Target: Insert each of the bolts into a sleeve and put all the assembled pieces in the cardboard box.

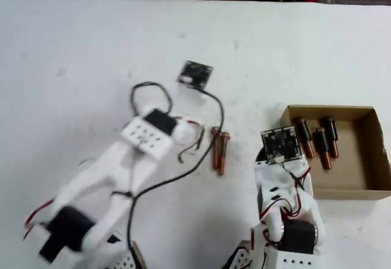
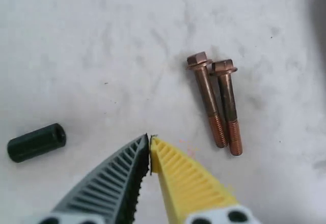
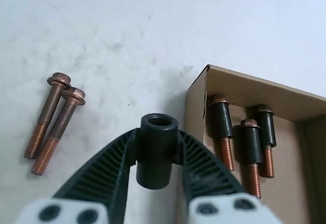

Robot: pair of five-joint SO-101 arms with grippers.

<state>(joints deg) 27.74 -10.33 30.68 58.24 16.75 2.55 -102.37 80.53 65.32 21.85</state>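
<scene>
Two copper bolts [image 1: 219, 150] lie side by side on the white table, between the arms. They show as the bolts [image 2: 218, 101] in the left wrist view, just beyond my left gripper [image 2: 150, 143], which is shut with nothing in it. A loose black sleeve [image 2: 36, 142] lies on the table off to one side of that gripper. My right gripper [image 3: 155, 155] is shut on another black sleeve [image 3: 157, 150], held upright with its bore facing up, between the bolts [image 3: 53, 119] and the cardboard box [image 3: 234, 89]. Three assembled pieces [image 1: 314, 137] lie in the box [image 1: 349, 183].
A small circuit board [image 1: 196, 74] with a black cable is mounted on the left arm as its wrist camera. The cable runs forward past the bolts. The table's far edge runs along the top of the high view.
</scene>
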